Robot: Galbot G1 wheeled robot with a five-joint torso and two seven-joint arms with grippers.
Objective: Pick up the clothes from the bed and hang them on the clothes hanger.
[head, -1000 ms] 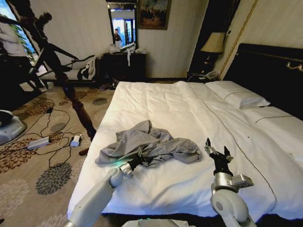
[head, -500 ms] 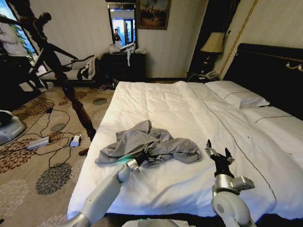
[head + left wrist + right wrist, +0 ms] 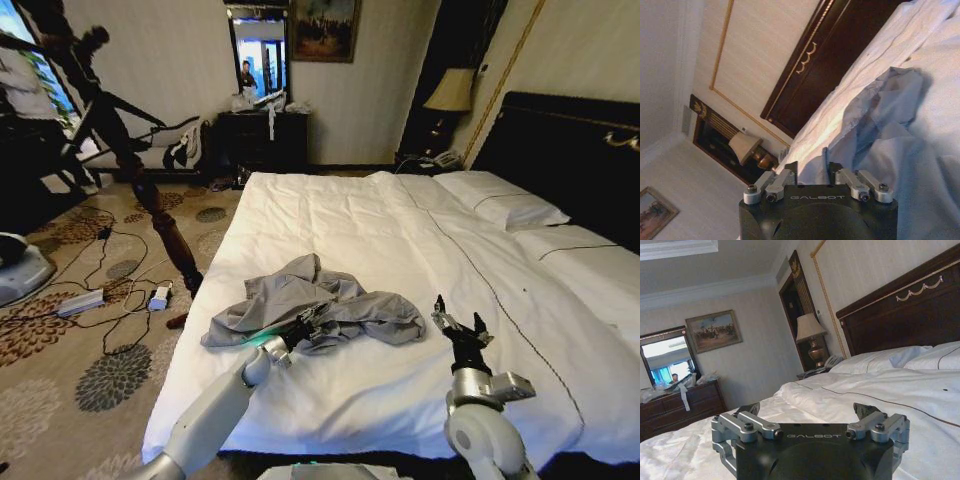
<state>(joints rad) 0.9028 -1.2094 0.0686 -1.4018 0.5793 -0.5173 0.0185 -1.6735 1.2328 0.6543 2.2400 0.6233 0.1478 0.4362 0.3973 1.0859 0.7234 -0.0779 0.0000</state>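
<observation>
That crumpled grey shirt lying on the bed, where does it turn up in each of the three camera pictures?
Head view: the clothes lie crumpled on the bed, near its left edge, with the left gripper at their near edge.
Left wrist view: the clothes are bunched just beyond that gripper's fingers.
Right wrist view: not in it; the right gripper faces bare bedding.
Shared landmark: the dark headboard, also in the left wrist view and the right wrist view.

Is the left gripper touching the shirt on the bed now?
Touching. In the head view the left gripper is pressed into the shirt; the left wrist view shows fabric right at its fingers.
</observation>
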